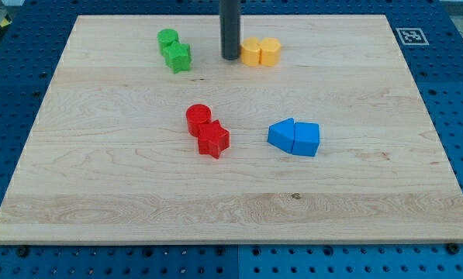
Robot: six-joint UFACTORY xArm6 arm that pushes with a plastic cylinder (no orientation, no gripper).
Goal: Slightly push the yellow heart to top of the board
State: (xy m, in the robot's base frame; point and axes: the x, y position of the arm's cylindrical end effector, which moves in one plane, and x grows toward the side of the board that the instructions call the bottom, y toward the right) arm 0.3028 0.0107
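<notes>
Two yellow blocks sit touching near the view's top centre: one [251, 52] on the left and one [270, 51] on the right. I cannot tell which is the heart. My tip [229, 58] is the lower end of a dark rod that comes down from the view's top. It stands just left of the left yellow block, close to it or touching it.
A green round block [167, 39] and a green star [180, 58] sit touching at the top left. A red cylinder [198, 118] and a red star [213, 140] touch at the centre. Two blue blocks [281, 135] [307, 139] touch right of centre. The wooden board [99, 194] lies on a blue perforated table.
</notes>
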